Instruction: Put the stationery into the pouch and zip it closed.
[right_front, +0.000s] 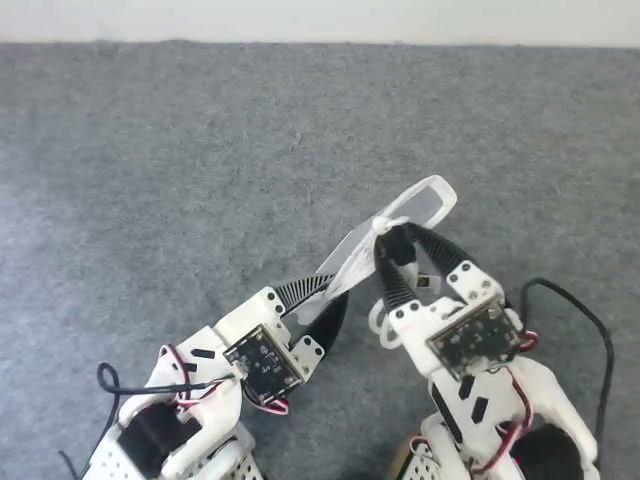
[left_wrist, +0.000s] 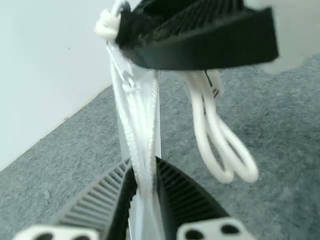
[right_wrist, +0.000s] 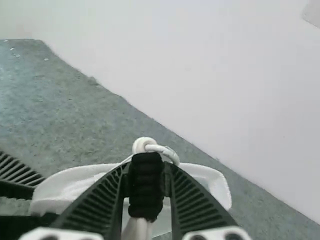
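- My left gripper (left_wrist: 144, 172) is clamped on the zip edge of the see-through pouch (right_front: 425, 203), which is held up off the grey mat (right_front: 150, 150).
- My right gripper (right_wrist: 146, 167) is pinched tight on the black zip pull (right_wrist: 145, 192), also above the mat.
- A white cord loop (left_wrist: 222, 150) dangles over the mat.

This looks like a plain robotics test bench in a lab or workroom rather than a home. The desk (right_front: 150, 150) under and around the right gripper (right_front: 395, 240) is covered with grey felt-like carpet. Beyond that gripper rises a bare white wall (right_front: 300, 18), and behind it the arms show open circuit boards (right_front: 265, 362) and a loose black cable (right_front: 604, 345).
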